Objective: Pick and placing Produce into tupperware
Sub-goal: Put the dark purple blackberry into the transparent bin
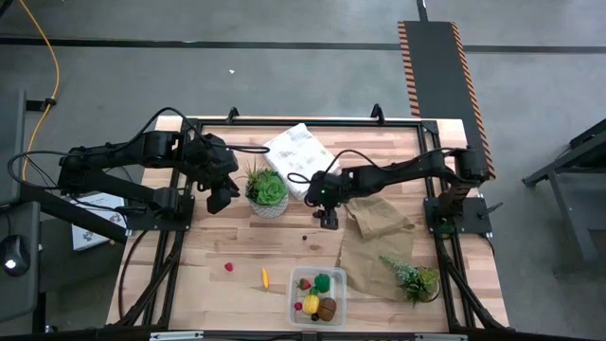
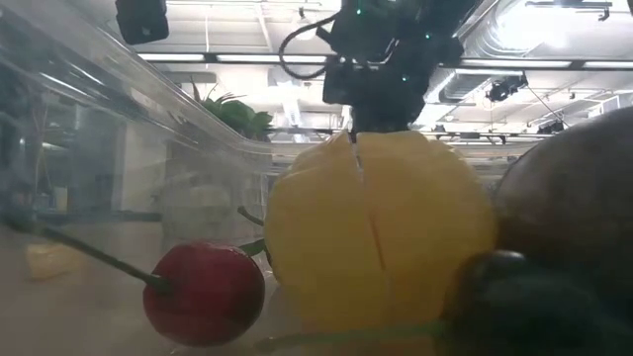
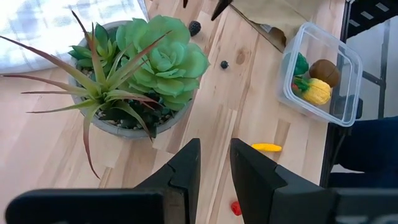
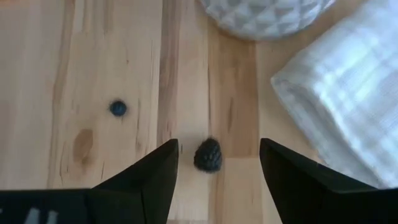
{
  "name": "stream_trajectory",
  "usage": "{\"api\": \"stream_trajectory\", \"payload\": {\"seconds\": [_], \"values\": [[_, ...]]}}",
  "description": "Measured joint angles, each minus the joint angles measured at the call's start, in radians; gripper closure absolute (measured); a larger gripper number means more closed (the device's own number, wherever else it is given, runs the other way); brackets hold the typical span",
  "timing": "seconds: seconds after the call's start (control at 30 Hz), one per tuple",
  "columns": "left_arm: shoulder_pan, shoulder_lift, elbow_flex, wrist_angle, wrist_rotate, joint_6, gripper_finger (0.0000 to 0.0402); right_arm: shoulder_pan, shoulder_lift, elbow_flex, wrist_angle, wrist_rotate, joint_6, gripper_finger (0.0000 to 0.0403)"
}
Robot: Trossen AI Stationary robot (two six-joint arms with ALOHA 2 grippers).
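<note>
The right gripper [image 4: 217, 163] has its fingers spread around a dark blackberry [image 4: 208, 155] on bare table [image 4: 93, 68]. A white potted succulent [image 1: 266, 190] and a folded white cloth [image 4: 348, 99] crowd the far side. Brown paper bag [image 1: 381, 237] lies beside it. Open wood stretches toward the clear tupperware [image 1: 340, 296], broken only by a small blueberry [image 4: 117, 108].

The table [image 4: 112, 56] is pale wood with a visible grain and a smooth matt finish. The tupperware [image 3: 348, 62] is clear glossy plastic, the folded cloth [image 4: 348, 93] a soft woven fabric. The dark berry [image 4: 208, 155] looks bumpy, perhaps rubbery, and the pot [image 4: 264, 15] has a white faceted surface.
</note>
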Motion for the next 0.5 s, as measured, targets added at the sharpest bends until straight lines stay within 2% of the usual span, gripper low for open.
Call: {"api": "stream_trajectory", "payload": {"seconds": [0.5], "values": [[0.0,-0.002,0.0,-0.022,0.008,-0.011,0.0325,0.005,0.076,-0.002,-0.024,-0.002,-0.051,0.0187]]}}
